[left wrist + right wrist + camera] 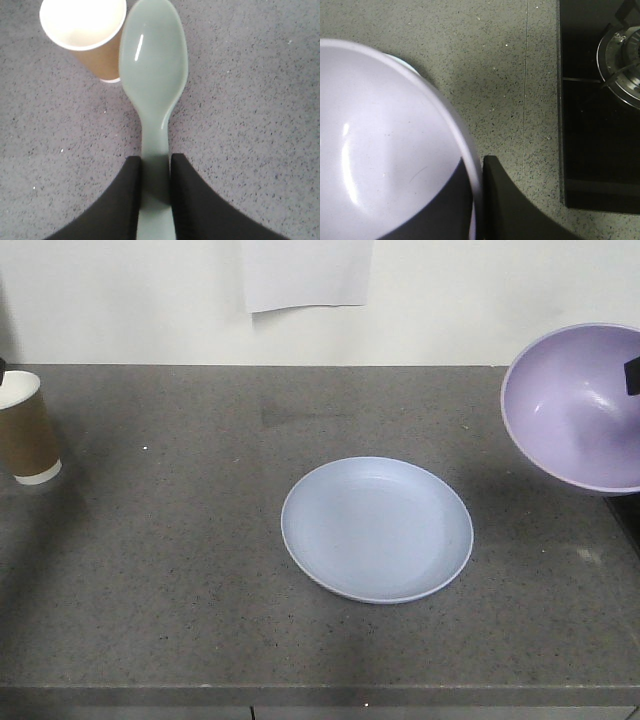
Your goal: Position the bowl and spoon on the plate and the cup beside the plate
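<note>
Currently bowl (580,405) clamped at rim by right gripper (477,200), spoon (154,65) by left gripper (156,195); bowl probably due on plate (377,528) next.

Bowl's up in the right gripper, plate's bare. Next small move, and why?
Probably swing the bowl over the plate and level it before lowering. The right gripper pinches its rim, and it hangs tilted at the front view's right edge, clear of the plate, which holds nothing. The spoon, clamped in the left gripper, can likely wait.
</note>
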